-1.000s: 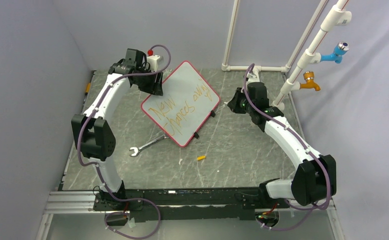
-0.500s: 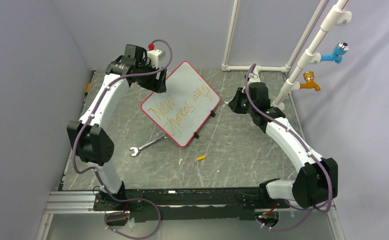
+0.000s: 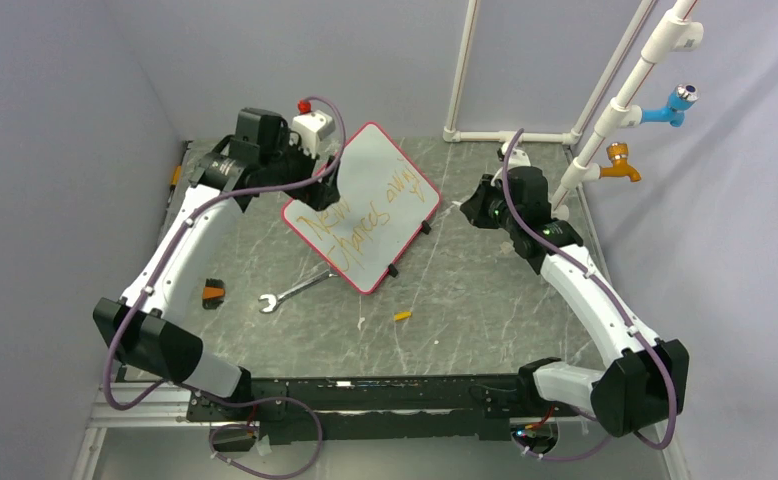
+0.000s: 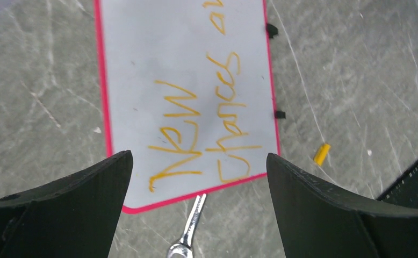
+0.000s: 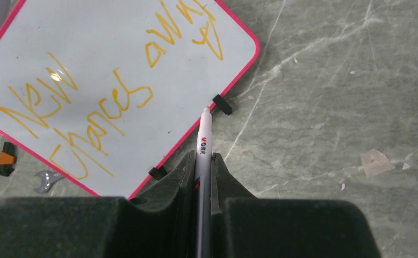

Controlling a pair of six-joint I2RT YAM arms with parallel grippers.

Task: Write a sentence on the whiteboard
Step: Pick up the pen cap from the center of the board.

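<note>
The whiteboard (image 3: 365,205) lies cornerwise at the back-middle of the grey table (image 3: 465,290), the orange sentence (image 3: 350,225) slanting across it. The left gripper (image 4: 197,161) hangs over the board's left corner, fingers (image 4: 62,204) spread wide, holding nothing. The right gripper (image 5: 203,161) pinches a white marker (image 5: 204,131) whose tip sits just off the board's right edge beside a black foot (image 5: 222,104), seemingly clear of the surface.

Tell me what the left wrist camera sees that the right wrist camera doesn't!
Only the left wrist view shows the open left hand and a small yellow piece. Only the right wrist view shows the right hand pinching a marker and a pale scrap. Both show the whiteboard, its orange sentence and a wrench.
</note>
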